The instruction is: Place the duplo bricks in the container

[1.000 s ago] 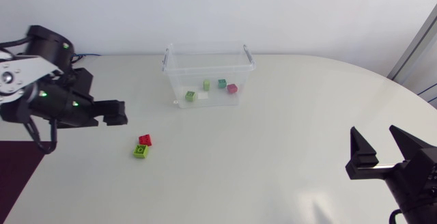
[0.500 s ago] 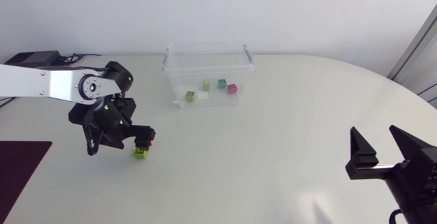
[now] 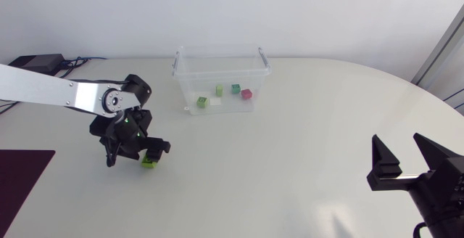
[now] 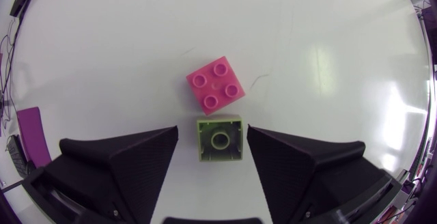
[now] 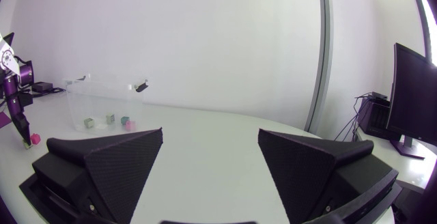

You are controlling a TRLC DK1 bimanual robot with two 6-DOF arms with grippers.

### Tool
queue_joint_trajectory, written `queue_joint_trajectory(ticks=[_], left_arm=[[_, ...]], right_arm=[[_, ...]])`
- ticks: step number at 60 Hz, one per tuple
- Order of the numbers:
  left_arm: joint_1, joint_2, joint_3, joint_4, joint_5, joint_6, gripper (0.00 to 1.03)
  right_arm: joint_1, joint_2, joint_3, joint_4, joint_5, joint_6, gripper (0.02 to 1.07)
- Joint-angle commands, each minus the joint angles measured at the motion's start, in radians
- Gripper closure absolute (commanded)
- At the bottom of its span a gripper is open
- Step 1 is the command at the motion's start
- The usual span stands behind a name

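In the clear container [image 3: 186, 85], loose bricks [image 3: 235, 88] (greens, one pink)

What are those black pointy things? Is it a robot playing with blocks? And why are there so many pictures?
Yes, it is a robot with two arms at a white table. One picture looks down from above. The other two come from small cameras on each arm's wrist. The black wedges are the fingers of an end effector, which is the robot's hand. The left end effector is open and lowered over a green brick, with one finger on each side, not gripping it. A red brick lies just ahead of the green one. The right end effector is open and empty, far from both. A clear container already has a few small bricks inside.
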Motion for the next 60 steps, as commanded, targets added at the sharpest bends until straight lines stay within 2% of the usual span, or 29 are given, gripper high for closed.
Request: queue_joint_trajectory(ticks=[1,3,10,15,31,44,48,53,60], left_arm=[[-0.017,0.023,0.012,0.011,-0.003,-0.008,0.48],[-0.017,0.025,0.008,0.017,-0.004,-0.009,0.51],[-0.017,0.036,-0.004,0.03,-0.003,-0.009,0.76],[-0.017,0.019,-0.013,0.023,-0.004,-0.009,0.81],[-0.005,-0.165,0.065,-0.07,-0.007,0.0,0.82],[-0.013,-0.245,0.226,-0.07,-0.006,0.002,0.82],[-0.019,-0.241,0.254,-0.035,-0.006,-0.002,0.82],[-0.04,-0.247,0.257,0.094,-0.004,0.0,0.82],[-0.065,-0.236,0.28,0.177,-0.004,0.005,0.82]], right_arm=[[-0.003,-0.005,-0.019,-0.007,-0.004,0.013,0.06],[-0.003,-0.005,-0.019,-0.007,-0.004,0.013,0.06],[-0.003,-0.005,-0.019,-0.009,-0.004,0.013,0.06],[-0.003,-0.005,-0.019,-0.007,-0.004,0.013,0.06],[-0.003,-0.005,-0.019,-0.009,-0.004,0.013,0.06],[-0.003,-0.005,-0.019,-0.009,-0.004,0.013,0.06],[-0.003,-0.005,-0.019,-0.007,-0.004,0.013,0.06],[-0.003,-0.005,-0.019,-0.007,-0.004,0.013,0.06],[-0.003,-0.005,-0.019,-0.009,-0.004,0.013,0.06]])
